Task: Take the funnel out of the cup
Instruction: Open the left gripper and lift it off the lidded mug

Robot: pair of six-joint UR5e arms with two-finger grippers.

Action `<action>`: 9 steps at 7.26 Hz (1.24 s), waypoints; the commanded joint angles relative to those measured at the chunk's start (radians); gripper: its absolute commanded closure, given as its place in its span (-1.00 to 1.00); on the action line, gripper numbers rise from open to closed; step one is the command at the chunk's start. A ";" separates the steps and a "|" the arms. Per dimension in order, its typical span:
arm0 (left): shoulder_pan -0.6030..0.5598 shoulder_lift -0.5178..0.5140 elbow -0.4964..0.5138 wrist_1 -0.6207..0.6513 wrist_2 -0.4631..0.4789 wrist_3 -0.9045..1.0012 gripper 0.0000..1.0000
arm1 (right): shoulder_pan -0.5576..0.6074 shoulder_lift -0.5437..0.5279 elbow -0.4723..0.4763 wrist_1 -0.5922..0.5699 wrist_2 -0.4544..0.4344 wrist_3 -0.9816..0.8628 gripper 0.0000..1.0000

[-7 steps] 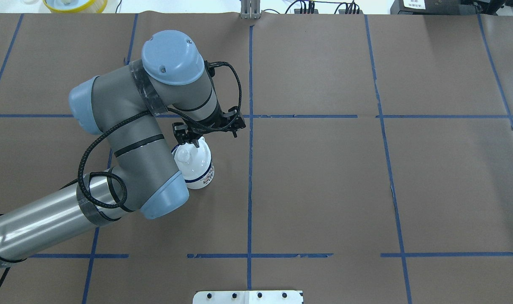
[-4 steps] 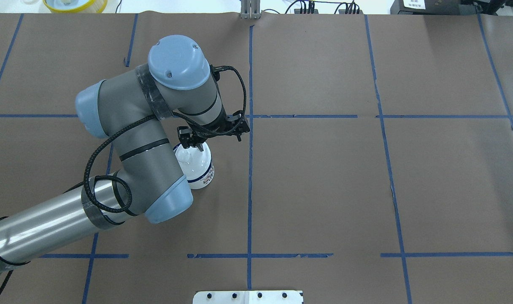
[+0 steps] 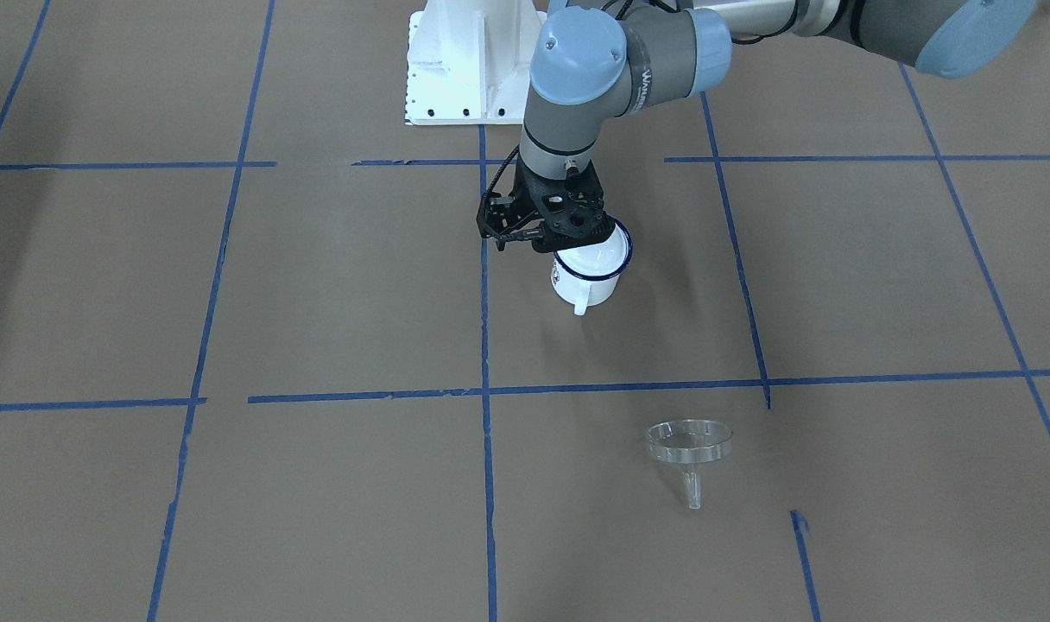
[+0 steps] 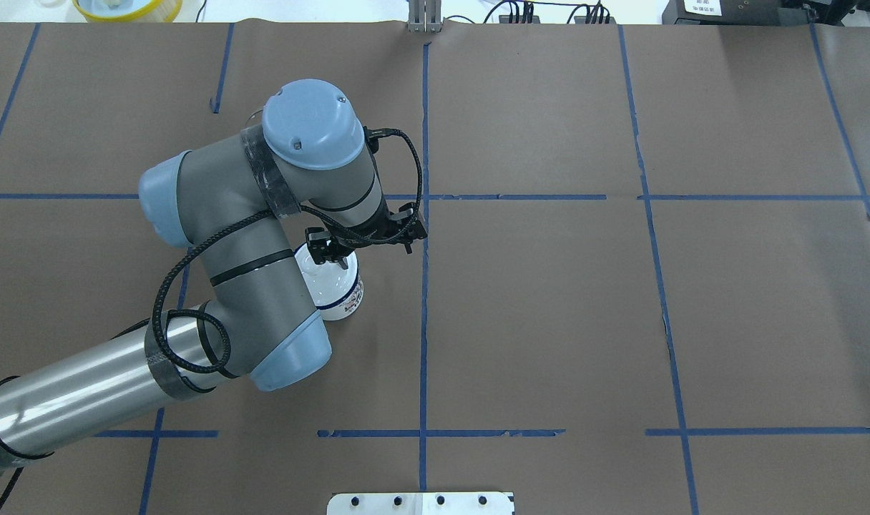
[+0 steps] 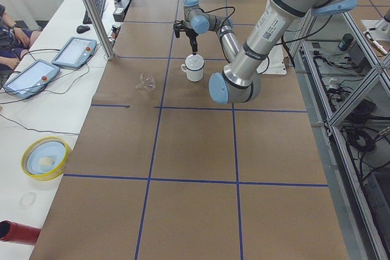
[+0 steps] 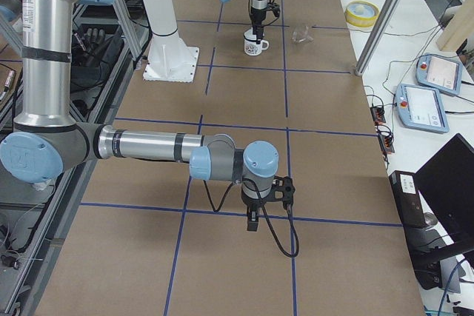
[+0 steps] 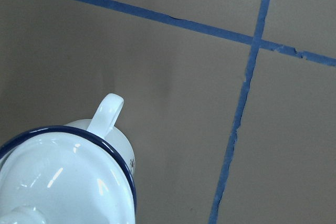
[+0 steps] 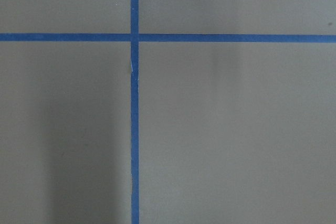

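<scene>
The clear funnel (image 3: 689,449) lies on the brown table by itself, spout towards the front camera, well away from the cup; it also shows in the left side view (image 5: 145,81). The white enamel cup (image 3: 590,276) with a blue rim stands upright with a white domed lid (image 4: 320,275) on it. My left gripper (image 3: 577,242) hangs just above the cup's rim and lid; I cannot tell whether it is open. My right gripper (image 6: 252,220) points down over bare table far from both; I cannot tell its state.
Blue tape lines cross the brown table (image 4: 549,322). A yellow-rimmed dish (image 4: 124,7) sits beyond the far left edge. The white robot base (image 3: 473,60) stands at the table's near side. Operator tablets (image 5: 73,53) lie on the side bench.
My left arm has shifted back towards the robot and a little right, bringing the gripper further over the cup's lid. The cup has not moved.
</scene>
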 commanded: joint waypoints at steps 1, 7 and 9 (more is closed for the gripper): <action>0.001 0.003 0.033 -0.056 0.001 -0.007 -1.00 | 0.000 0.000 0.000 0.000 0.000 0.000 -1.00; -0.046 0.045 -0.133 0.025 0.003 0.003 -1.00 | 0.000 0.000 0.000 0.000 0.000 0.000 -1.00; -0.183 0.153 -0.262 0.023 -0.003 0.192 -1.00 | 0.000 0.000 0.000 0.000 0.000 0.000 -1.00</action>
